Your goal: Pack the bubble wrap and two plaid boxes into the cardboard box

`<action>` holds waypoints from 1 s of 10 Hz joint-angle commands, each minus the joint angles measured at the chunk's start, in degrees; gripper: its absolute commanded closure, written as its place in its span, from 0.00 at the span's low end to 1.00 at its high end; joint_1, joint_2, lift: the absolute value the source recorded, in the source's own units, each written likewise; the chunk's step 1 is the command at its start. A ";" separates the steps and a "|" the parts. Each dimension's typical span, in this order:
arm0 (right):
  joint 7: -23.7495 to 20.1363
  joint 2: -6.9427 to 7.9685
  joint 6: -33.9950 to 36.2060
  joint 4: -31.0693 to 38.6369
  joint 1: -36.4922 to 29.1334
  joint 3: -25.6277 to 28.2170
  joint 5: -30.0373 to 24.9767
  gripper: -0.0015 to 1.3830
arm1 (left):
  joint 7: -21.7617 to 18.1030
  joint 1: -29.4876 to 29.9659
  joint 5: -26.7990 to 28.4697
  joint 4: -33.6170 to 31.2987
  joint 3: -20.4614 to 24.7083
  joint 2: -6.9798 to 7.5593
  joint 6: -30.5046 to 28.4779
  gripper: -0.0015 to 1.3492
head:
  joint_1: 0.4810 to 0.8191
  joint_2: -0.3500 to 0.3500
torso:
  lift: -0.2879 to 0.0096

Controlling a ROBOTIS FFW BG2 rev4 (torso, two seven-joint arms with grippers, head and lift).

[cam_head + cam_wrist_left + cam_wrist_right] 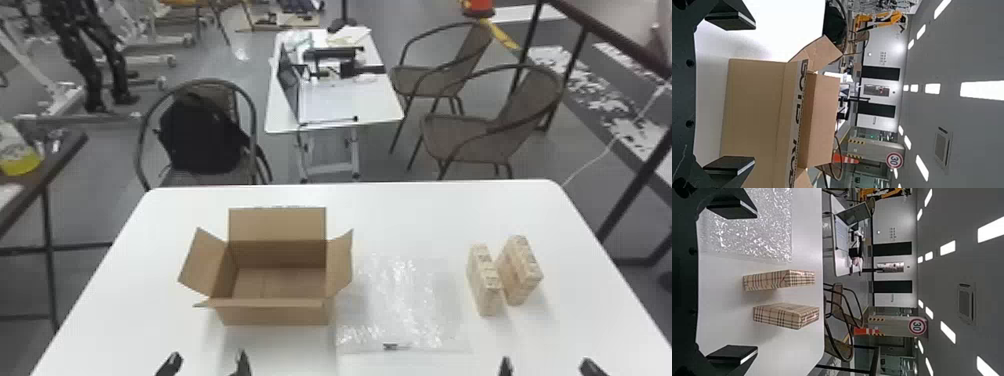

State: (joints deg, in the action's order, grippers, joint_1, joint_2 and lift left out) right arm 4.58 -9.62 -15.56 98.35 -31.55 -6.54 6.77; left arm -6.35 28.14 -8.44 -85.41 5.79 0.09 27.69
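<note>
Bubble wrap (400, 300) toward the near edge of the table (425, 210), plaid boxes (777, 315) nearer its right edge.
Both end effectors (208, 358) (547, 362) gape empty; limp film could snag on flaps (341, 262) of the cardboard box (275, 313).

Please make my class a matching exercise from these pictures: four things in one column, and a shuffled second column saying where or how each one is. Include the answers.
Things
1. Cardboard box
2. Bubble wrap
3. Plaid boxes
4. Black backpack

Places and states
A. See-through, spread flat on the white table
B. On a chair beyond the table
C. Standing close together, patterned
D. Brown, with its flaps open

Right pairs: 1-D, 2-A, 3-C, 4-B
</note>
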 commanded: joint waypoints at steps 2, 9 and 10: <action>-0.01 -0.05 0.00 0.00 0.00 0.03 0.08 0.07 | -0.15 -0.10 0.00 -0.02 0.10 -0.24 0.00 0.07 | 0.63 0.63 | 0.92; -0.01 -0.14 0.00 -0.09 0.00 -0.05 0.17 0.07 | -0.77 -0.36 -0.26 0.07 0.01 -0.24 -0.18 0.08 | 0.63 0.63 | 0.92; -0.01 -0.14 0.00 -0.18 0.00 -0.14 0.35 0.07 | -1.03 -0.36 -0.79 -0.02 0.10 -0.24 -0.09 0.08 | 0.63 0.63 | 0.92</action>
State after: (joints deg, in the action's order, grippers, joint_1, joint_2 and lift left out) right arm 4.57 -9.76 -15.56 98.20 -31.55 -6.63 7.01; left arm -7.36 27.77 -8.87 -85.36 5.87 0.09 27.55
